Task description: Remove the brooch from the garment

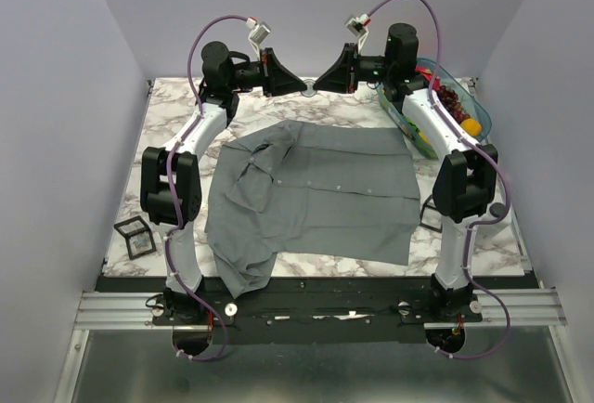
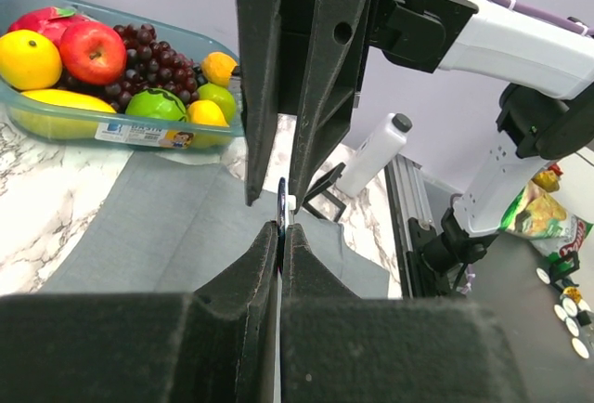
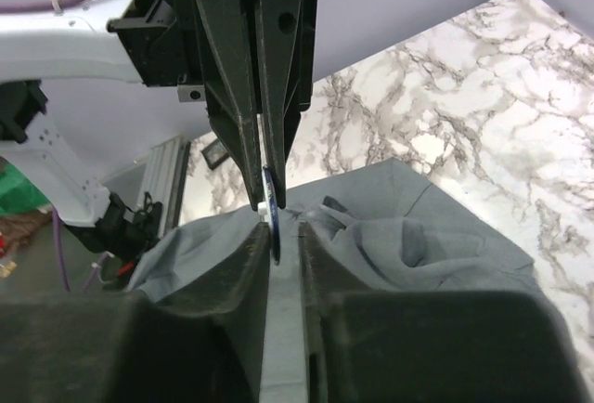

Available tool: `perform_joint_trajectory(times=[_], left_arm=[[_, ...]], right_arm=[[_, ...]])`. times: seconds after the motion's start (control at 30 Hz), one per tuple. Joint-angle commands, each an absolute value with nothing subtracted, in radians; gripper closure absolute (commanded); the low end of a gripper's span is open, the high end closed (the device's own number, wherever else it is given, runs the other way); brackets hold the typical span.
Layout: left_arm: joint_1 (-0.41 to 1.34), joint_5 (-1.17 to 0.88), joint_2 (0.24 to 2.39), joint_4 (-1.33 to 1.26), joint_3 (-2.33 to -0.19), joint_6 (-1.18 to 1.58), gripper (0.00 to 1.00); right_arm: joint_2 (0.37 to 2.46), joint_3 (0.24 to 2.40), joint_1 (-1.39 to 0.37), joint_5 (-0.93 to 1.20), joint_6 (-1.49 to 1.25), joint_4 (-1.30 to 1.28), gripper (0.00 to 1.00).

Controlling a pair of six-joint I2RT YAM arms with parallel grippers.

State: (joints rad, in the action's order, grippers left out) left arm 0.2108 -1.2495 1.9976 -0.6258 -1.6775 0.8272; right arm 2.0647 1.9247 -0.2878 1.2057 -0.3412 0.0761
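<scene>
Brooch (image 3: pixel 270 206) shows edge-on in the wrist views, a thin blue sliver standing upright with its round face visible only in the top view, held in the air beyond the garment (image 1: pixel 316 194); left gripper (image 2: pixel 281 228) pinches it, right gripper (image 3: pixel 283 236) straddles it, jaws narrowly parted

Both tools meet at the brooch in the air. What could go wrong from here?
1. The right tool has a gap around the brooch; if the left tool lets go early, it may drop onto the shirt or table.
2. The brooch is thin and held only near its edge; an off-centre squeeze might twist or flick it out.
</scene>
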Motion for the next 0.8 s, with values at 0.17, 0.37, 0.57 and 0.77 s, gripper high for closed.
perform_joint_trajectory(times=[0.17, 0.37, 0.57, 0.77], left_arm=[[0.219, -1.181, 1.98, -0.335, -1.727, 0.623, 0.74], [0.209, -1.033, 1.928, 0.074, -1.704, 0.254, 0.6], [0.216, -1.006, 1.948, 0.318, -1.64, -0.041, 0.6], [0.229, -0.93, 2.052, 0.52, -1.674, -0.178, 0.63]], right_arm=[[2.036, 1.879, -0.288, 1.178, -0.31, 0.032, 1.0], [1.887, 1.829, -0.178, 1.059, -0.019, -0.312, 0.99], [1.743, 1.787, -0.132, 0.875, 0.696, -0.931, 1.0], [1.559, 1.538, -0.124, 0.677, 0.992, -1.244, 1.0]])
